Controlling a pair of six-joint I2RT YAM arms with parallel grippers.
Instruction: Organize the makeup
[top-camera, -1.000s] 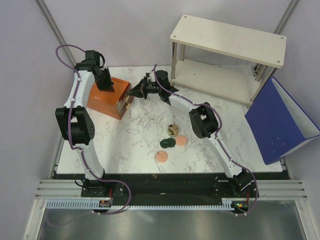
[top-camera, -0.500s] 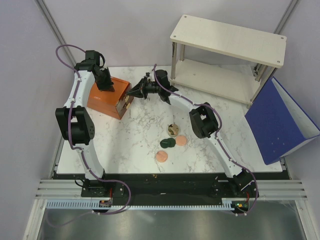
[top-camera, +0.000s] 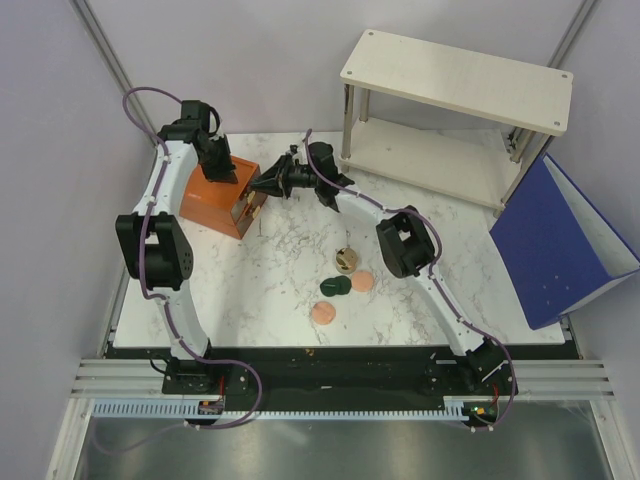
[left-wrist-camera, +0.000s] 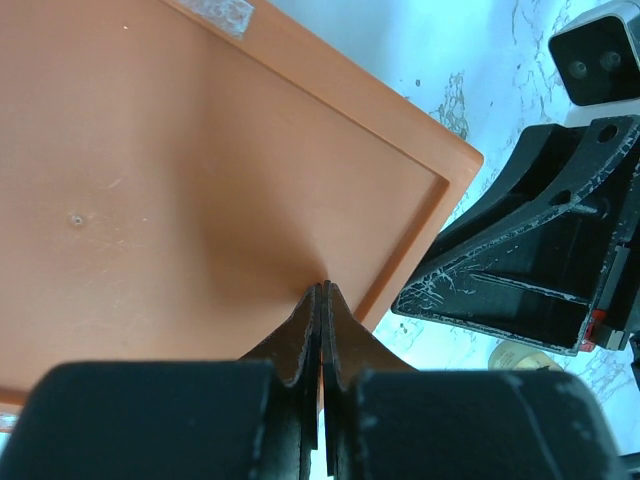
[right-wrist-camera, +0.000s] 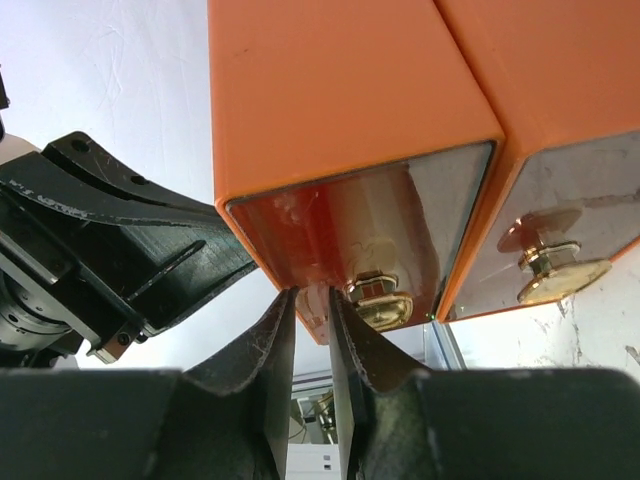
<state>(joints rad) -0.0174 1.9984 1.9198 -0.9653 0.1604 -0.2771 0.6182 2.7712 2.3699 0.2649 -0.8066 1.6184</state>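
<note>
Right gripper (right-wrist-camera: 310, 300): jaws cracked to a narrow slit, and I see nothing held. Tips sit at the orange drawer box (right-wrist-camera: 330, 90) front, just left of a gold knob (right-wrist-camera: 378, 300). Left gripper (left-wrist-camera: 322, 292): fully closed, empty, tips pressed on the box top. Makeup is mid-table (top-camera: 260, 290), well apart from the box: gold-lidded jar (top-camera: 346, 260), dark green compact (top-camera: 335, 286), peach disc (top-camera: 362, 282) just beside it, 2nd peach disc (top-camera: 323, 313) nearer the bases.

The orange drawer box (left-wrist-camera: 180, 180) looks like smooth matt plastic on top, but its drawer fronts (right-wrist-camera: 370, 230) are glossy, almost mirror-like, with shiny gold metal knobs (right-wrist-camera: 380, 300), all on a marble-pattern table (top-camera: 290, 260) by a pale matt wood shelf (top-camera: 455, 75).
</note>
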